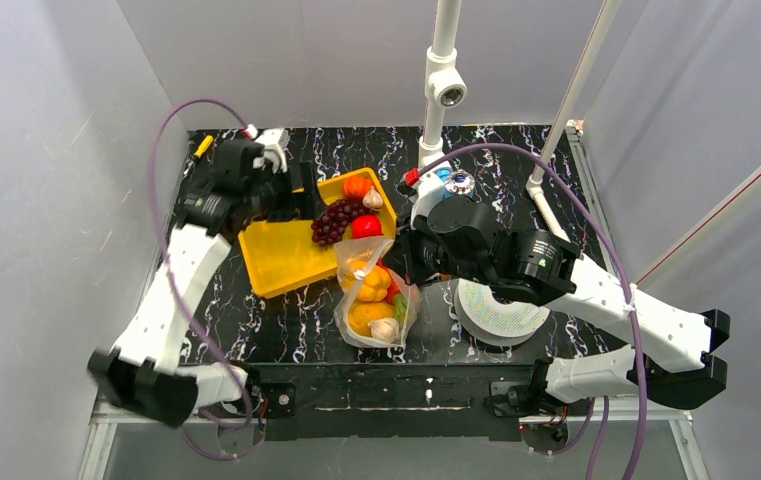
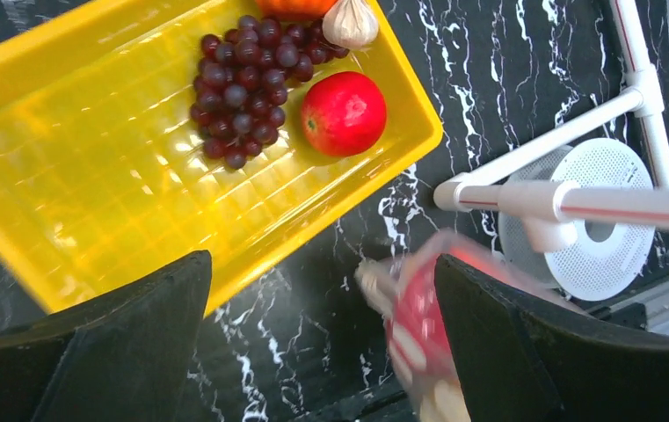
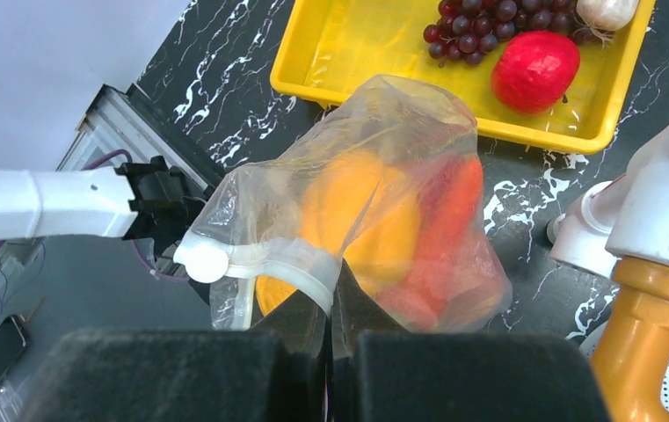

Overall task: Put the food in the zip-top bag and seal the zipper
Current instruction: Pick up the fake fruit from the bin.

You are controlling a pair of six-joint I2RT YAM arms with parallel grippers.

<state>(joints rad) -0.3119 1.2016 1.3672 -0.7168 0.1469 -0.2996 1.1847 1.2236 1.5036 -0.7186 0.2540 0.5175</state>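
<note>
Clear crinkly zip-top bag [image 3: 374, 211], seemingly orange and red food inside, zipper [image 3: 300, 264] pinched in closed right gripper [image 3: 330, 312]; left gripper [image 2: 322, 352] wide, empty.

tray [image 1: 274, 262]: 1 | bag [image 1: 376, 300]: 1 | grape bunch [image 1: 336, 220]: 1 | apple [image 1: 365, 226]: 1 | garlic [image 1: 372, 199]: probably 2 | spool [image 1: 501, 312]: 1

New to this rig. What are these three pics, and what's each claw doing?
Two robot arms at a black table. One picture looks down from above; the other two come from cameras on each wrist. The yellow tray holds grapes, a red apple, garlic and an orange fruit. The right claw is shut on the bag, already holding some food, by its zipper edge. The left claw is open, holding nothing, over the tray's edge. A white disc lies beside the bag.
</note>
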